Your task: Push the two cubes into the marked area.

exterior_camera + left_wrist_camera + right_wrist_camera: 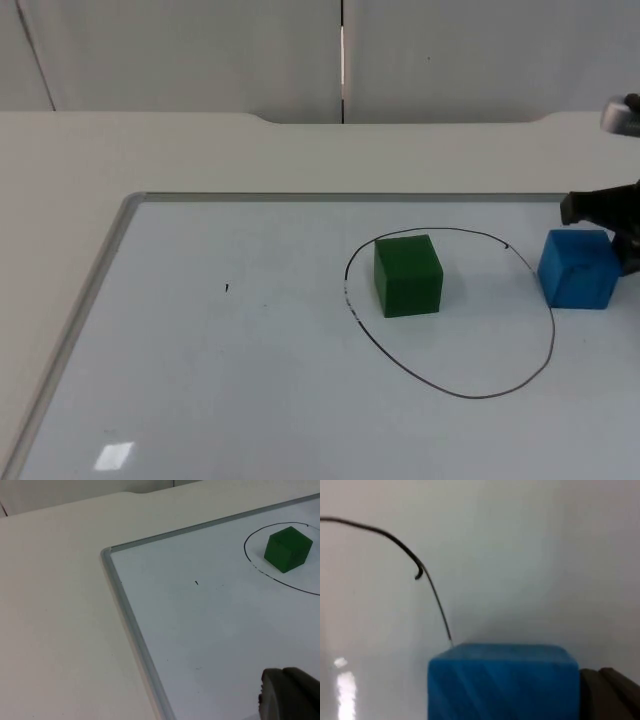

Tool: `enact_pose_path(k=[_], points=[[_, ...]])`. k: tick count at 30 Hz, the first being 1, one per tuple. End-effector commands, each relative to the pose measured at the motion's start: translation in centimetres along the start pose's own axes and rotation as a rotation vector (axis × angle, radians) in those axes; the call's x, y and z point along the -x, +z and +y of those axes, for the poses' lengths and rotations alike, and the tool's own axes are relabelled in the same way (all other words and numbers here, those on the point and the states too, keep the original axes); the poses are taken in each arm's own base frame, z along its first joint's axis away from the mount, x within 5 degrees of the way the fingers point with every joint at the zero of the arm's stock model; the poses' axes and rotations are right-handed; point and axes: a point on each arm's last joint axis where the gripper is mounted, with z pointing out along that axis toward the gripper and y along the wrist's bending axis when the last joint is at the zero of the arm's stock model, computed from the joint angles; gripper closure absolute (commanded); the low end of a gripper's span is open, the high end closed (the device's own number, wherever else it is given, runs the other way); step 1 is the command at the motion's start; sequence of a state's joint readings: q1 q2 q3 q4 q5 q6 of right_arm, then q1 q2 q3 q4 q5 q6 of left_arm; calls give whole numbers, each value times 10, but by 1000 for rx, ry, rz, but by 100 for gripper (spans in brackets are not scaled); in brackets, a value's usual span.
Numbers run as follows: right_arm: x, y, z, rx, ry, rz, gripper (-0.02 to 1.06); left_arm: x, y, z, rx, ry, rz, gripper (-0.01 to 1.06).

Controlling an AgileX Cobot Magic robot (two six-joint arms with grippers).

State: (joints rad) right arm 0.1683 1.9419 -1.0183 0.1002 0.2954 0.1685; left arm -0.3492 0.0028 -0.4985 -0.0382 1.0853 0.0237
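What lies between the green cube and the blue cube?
In the top view, between the green cube and the blue cube: bare whiteboard and the marker outline.

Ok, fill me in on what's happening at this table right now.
The robot is pushing two cubes into a hand-drawn oval on a whiteboard. The green cube already sits inside the outline. The blue cube stands just outside it, with the right gripper right behind it at the picture's right edge. The left gripper hangs above the board away from both cubes, waiting.
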Motion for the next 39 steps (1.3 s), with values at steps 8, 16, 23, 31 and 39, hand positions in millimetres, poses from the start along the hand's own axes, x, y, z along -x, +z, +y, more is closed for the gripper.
enact_pose_path(k=[8,16,23,31,39], points=[[-1,0,19,36,-28,-51,105,0,1,0,3,-5,-9,105],[0,-1,25,55,-11,-78,105,0,1,0,3,-5,-9,105],[0,-1,25,55,-11,-76,105,0,1,0,3,-5,-9,105],[-3,-1,44,83,-62,-104,105,0,1,0,3,-5,-9,105],[-6,-2,58,111,-79,-130,105,0,1,0,3,-5,-9,105]])
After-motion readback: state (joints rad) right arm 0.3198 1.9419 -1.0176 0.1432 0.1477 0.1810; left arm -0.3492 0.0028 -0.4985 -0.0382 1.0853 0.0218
